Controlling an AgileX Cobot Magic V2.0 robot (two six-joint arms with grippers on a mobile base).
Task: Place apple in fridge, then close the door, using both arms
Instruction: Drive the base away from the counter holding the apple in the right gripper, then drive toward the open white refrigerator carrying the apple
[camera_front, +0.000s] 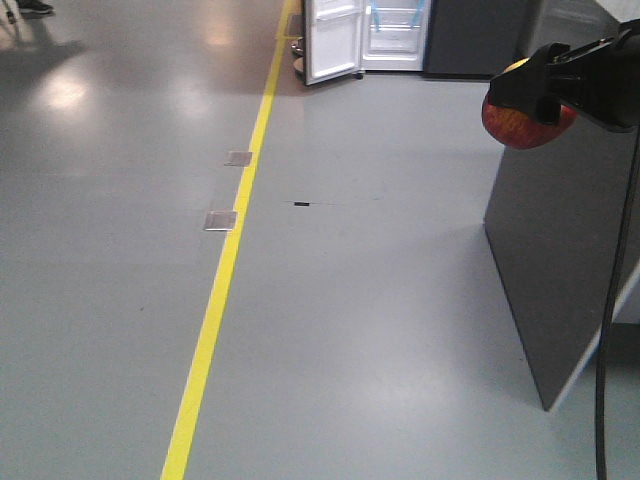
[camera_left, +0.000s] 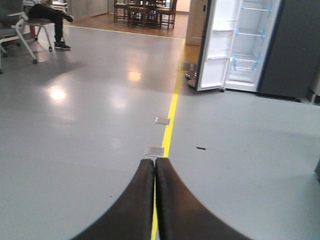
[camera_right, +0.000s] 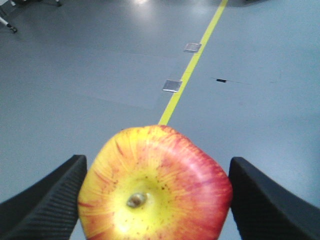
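The grey floor (camera_front: 380, 330) takes up most of every view, glossy, with light reflections at the far left. The fridge (camera_left: 250, 50) stands at the far end of the floor, its white inside exposed, with blue tape strips on the shelves. The door (camera_left: 217, 45) stands wide open, white inner face showing, on the left of the compartment and just right of the yellow line. A dark grey upright panel (camera_front: 555, 260) stands at the right edge of the front view. A yellow line (camera_front: 225, 270) runs along the floor toward the fridge. A black cable (camera_front: 610, 330) hangs down in front of the panel. The right gripper (camera_right: 157, 165) is held in the air and pinches the apple (camera_front: 527, 125) between its ribbed pads, one on each side, stem dimple facing the wrist camera. The apple is held clear of the floor, well apart from the fridge. The left gripper (camera_left: 155, 162) has its fingers pressed together, holding nothing, and points along the yellow line. Two small metal floor plates (camera_front: 221, 220) lie beside the line. A short black mark (camera_front: 302, 204) lies to their right.
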